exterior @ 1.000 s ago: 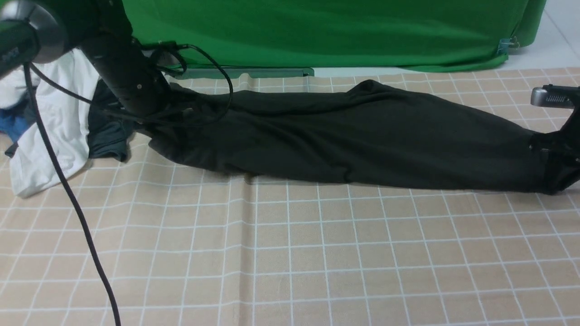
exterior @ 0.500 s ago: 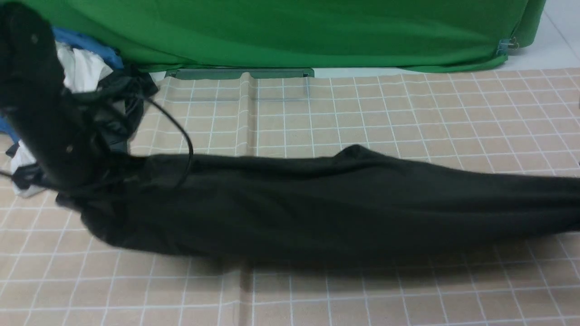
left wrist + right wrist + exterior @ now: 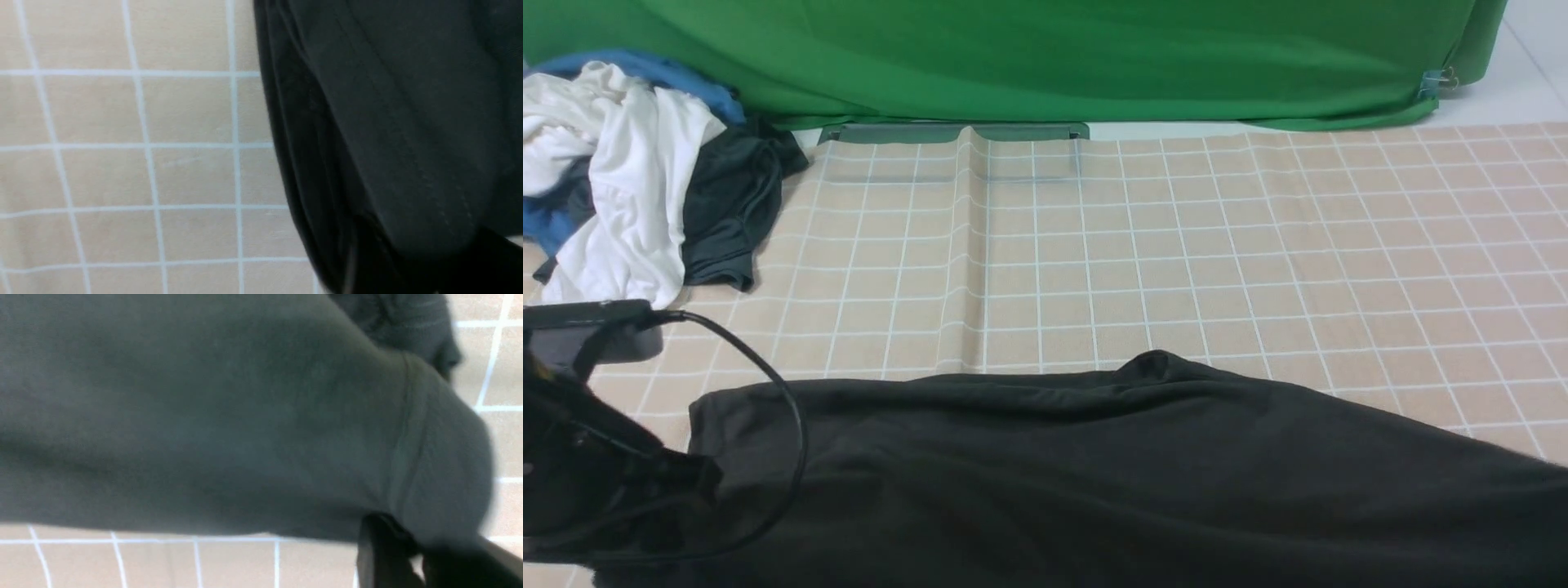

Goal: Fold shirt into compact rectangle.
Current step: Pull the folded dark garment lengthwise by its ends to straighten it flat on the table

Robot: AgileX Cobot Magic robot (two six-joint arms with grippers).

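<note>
Across the beige checked surface [image 3: 1176, 245], the large black cotton shirt [image 3: 1094, 474], stretched long, now lies well away from the green cloth backdrop [image 3: 1054, 57] after being dragged from beside it, seemingly ready for folding; whether the left fingers and the right fingers [image 3: 382, 555] still clamp its ends cannot be told.

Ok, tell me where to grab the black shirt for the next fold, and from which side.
Probably the black shirt at the far corner of its left end, approached from the robot's left. It lies as a long band across the checked tablecloth; that end is straight and flat, with bare cloth beside it. The right end runs out of the front view.
</note>
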